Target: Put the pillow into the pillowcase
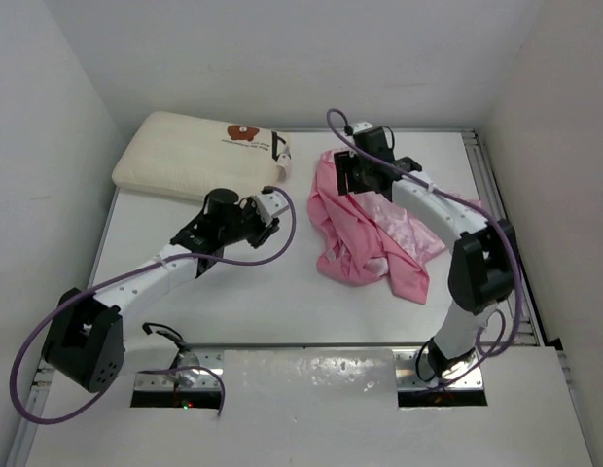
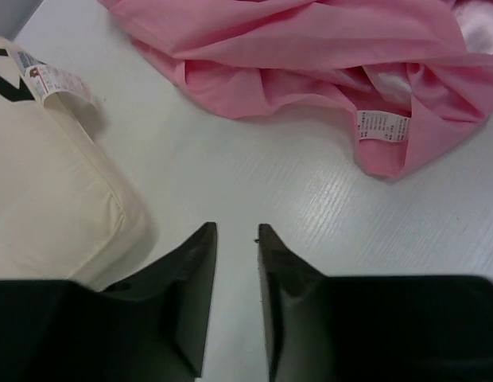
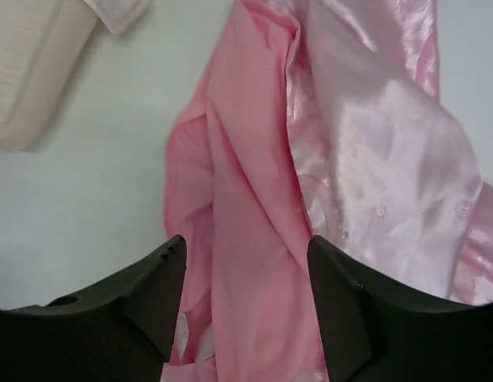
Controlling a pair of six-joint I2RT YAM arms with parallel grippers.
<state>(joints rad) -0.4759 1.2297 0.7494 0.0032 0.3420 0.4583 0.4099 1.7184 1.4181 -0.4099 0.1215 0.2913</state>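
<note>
White walls (image 1: 282, 58) close in a pale bench (image 1: 282, 311) on three sides, and both of the task's things lie on it, well apart. In the top view the pillow (image 1: 195, 156) lies flat at about 10 o'clock with its tag (image 2: 44, 79) at the end turned toward the middle, while the pillowcase (image 1: 365, 243) sits crumpled in a heap at about 2 o'clock, matte and shiny sides mixed, a white care label (image 2: 382, 126) showing on one fold. None of the pillow is inside the case, so I take this as the opening step: getting hold of the case and finding its mouth. The right pincer (image 3: 246, 243) hovers over the 12 o'clock end of the heap, its fingers set wide apart with a ridge of pink fabric below the gap and nothing gripped. The left pincer (image 2: 234, 231) is over bare bench between the two things — pillow corner at its 9 o'clock, case at its 1 o'clock — with fingers only narrowly apart and nothing between them. Which fold is the open hem cannot be told from these views. The next move likely calls for the right pincer to come down and close on a single layer at an edge, not a bunched ridge — slippery satin could slide out or lift as a wad.
</note>
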